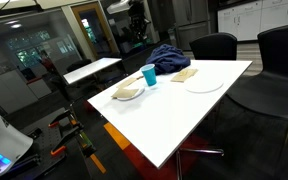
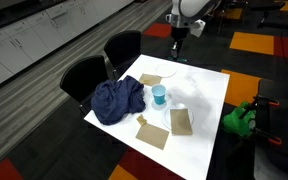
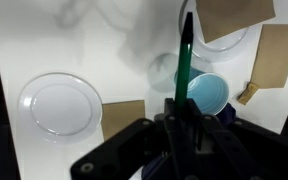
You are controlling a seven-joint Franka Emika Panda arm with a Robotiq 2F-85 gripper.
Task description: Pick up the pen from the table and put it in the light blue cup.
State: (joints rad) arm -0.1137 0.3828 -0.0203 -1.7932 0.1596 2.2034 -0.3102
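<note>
My gripper is shut on a dark green pen that sticks out past the fingers. In the wrist view the pen's shaft lies over the left rim of the light blue cup, which stands open side up on the white table. In an exterior view the gripper hangs high above the table's far edge, well above the cup. The cup also shows in an exterior view, beside the cloth.
A dark blue cloth lies bunched next to the cup. Clear plates and brown paper pieces lie on the table. Black chairs stand along one side.
</note>
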